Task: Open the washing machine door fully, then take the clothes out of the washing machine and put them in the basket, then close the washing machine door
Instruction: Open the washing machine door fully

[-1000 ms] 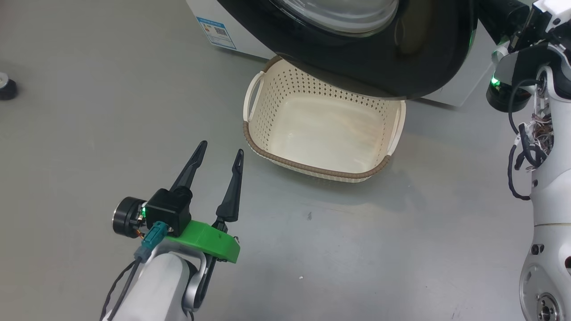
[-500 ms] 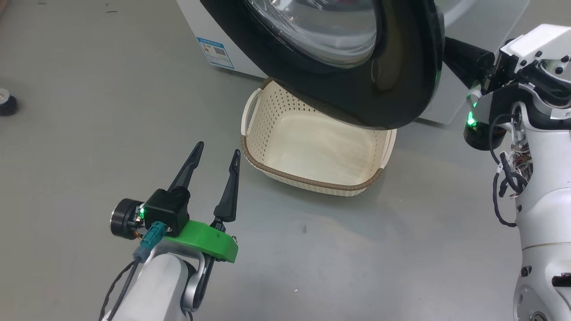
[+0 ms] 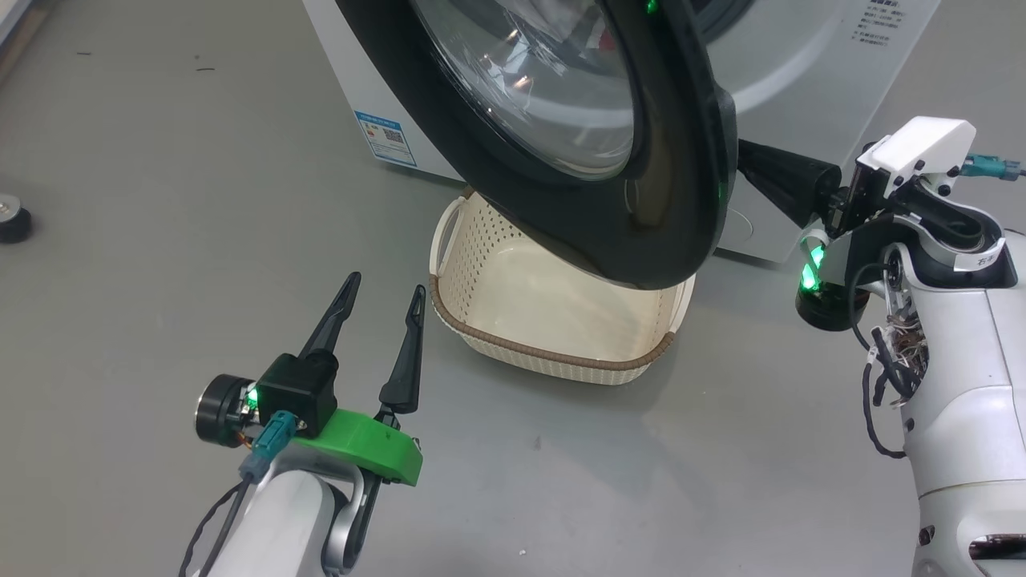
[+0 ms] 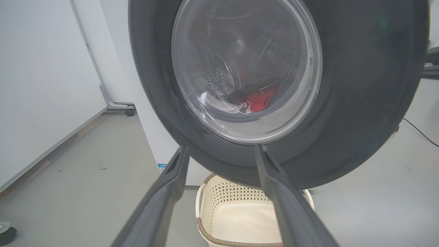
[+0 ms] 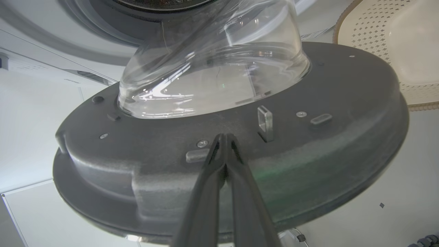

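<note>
1. The door (image 3: 673,224) is being held swung partway out from the washer (image 3: 801,64), with its black rim hanging above the basket (image 3: 577,370).
2. The right claw (image 5: 224,137) is being held pressed together, with nothing between its fingers.
3. In the right wrist view, that claw's tips are being laid against the door's grey inner face. They are just beside a small metal latch loop (image 5: 264,121) and below the bulging glass bowl (image 5: 212,68).
4. In the head view, only the tips of the right claw's dark fingers are being hidden behind the door's right edge, with the pale arm (image 3: 954,336) reaching in from the right.
5. The left claw (image 3: 387,282) is being held spread, with nothing gripped. It is above the floor (image 3: 160,240), near the basket's near-left corner but apart from it.
6. In the left wrist view, the left claw's two fingers are being pointed at the door's lower rim, one on each side of the basket's left half.
7. The basket is being left standing on the floor, just in front of the washer and under the door.
8. The red garment (image 4: 257,99) is being seen through the door's glass in the left wrist view, lying low in the perforated drum (image 4: 219,73).
9. A blue label (image 3: 385,138) is being shown low on the washer's white front, left of the door.
10. A small dark round thing (image 3: 12,220) is being left at the floor's left edge, well apart from the basket.
</note>
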Robot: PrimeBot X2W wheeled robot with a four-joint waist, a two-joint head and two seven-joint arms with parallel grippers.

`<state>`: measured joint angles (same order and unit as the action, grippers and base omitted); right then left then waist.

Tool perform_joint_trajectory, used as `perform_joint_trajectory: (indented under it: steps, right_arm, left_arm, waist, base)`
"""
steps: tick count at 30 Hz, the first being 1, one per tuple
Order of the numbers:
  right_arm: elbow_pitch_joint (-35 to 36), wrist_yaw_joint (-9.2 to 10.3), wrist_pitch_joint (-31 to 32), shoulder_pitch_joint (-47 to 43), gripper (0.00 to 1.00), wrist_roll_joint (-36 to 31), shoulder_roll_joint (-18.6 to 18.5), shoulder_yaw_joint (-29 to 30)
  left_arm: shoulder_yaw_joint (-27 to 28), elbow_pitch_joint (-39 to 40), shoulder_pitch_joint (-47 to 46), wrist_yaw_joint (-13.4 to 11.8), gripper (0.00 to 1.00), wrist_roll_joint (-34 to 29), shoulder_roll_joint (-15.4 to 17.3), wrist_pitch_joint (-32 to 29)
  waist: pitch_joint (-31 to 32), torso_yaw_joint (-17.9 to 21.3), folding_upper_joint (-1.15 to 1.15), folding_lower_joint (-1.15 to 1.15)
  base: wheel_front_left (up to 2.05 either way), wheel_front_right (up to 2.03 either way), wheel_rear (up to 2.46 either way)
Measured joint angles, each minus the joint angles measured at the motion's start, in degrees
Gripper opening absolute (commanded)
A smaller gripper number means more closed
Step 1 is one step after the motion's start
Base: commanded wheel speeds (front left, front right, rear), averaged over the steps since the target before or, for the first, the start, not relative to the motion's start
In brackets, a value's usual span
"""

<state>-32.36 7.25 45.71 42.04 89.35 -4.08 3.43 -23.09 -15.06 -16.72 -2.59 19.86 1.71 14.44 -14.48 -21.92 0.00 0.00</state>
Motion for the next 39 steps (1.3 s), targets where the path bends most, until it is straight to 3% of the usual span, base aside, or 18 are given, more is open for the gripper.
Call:
perform_joint_trajectory:
  steps: [7,9,19,28,39]
  right_arm:
    - [0.8,0.00,2.2,-2.3,0.00,6.4,0.1,-4.5]
    - [1.8,0.00,2.9,-3.5,0.00,9.8,0.1,-8.6]
    - [5.1,0.00,2.8,-6.4,0.00,16.4,0.1,-18.7]
    - [8.7,0.00,0.2,-7.6,0.00,19.8,0.1,-26.0]
    - [10.8,0.00,-4.9,-8.3,0.00,18.7,0.1,-28.6]
  left_arm:
    - [0.5,-0.2,0.9,-0.1,1.00,-0.8,0.0,0.0]
    - [0.5,-0.2,1.0,-0.1,1.00,-0.8,0.0,0.0]
    - [0.6,-0.2,1.6,-0.1,1.00,-0.9,0.0,0.0]
    - [0.6,0.1,2.1,-0.1,1.00,-0.9,0.0,0.0]
    - [2.2,0.2,2.2,-0.1,1.00,-1.4,0.0,0.0]
  waist:
    - [1.1,0.1,0.00,0.00]
    - [1.4,0.0,0.00,0.00]
    - [1.6,-0.5,0.00,0.00]
    - [1.6,-1.1,0.00,0.00]
    - [1.8,-0.8,0.00,0.00]
  base:
    - [0.00,0.00,0.00]
    - [0.00,0.00,0.00]
    - [0.00,0.00,0.00]
    - [0.00,0.00,0.00]
    - [0.00,0.00,0.00]
